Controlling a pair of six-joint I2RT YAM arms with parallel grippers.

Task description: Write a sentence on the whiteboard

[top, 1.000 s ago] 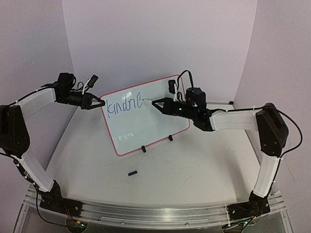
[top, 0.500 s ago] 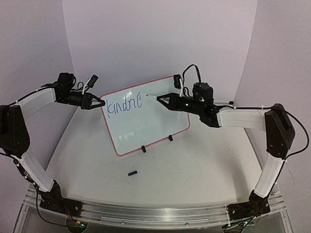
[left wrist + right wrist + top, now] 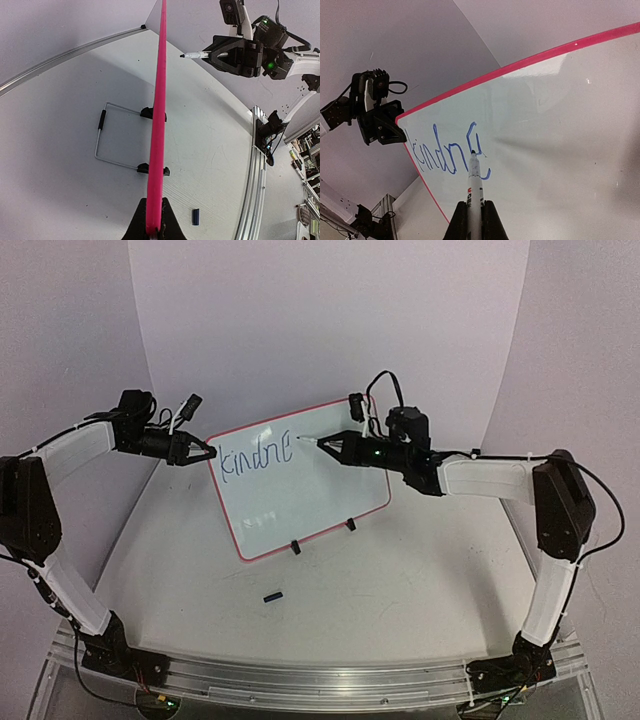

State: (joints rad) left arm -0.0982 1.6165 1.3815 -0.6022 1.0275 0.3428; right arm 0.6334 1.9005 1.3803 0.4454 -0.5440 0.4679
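The left pincer (image 3: 207, 452) is pressed onto the left edge of the rectangular white whiteboard with its thin red rim (image 3: 300, 500). In the left wrist view the red edge (image 3: 159, 125) runs straight out from between its fingers (image 3: 154, 227). The board stands tilted on two small black feet on the pale table (image 3: 420, 570), stretching from this pincer across toward the other.

The right pincer (image 3: 340, 447) is pinching a slim white marker pen (image 3: 318, 442), whose barrel juts forward from between its fingers (image 3: 475, 220). The pen's dark tip (image 3: 472, 152) points at the board's upper part, just past the last letter written. From the left wrist camera a small gap shows between the tip (image 3: 182, 56) and the board face – near, not touching.

The sentence in thin dark-blue handwriting (image 3: 255, 458) so far reads "kindne" on one line. It begins just beside the left pincer and ends just ahead of the right pincer's pen.

A small dark-blue cap-like piece (image 3: 272, 596) lies on the table, well apart from both pincers, on the near side of the board – toward the arm bases.
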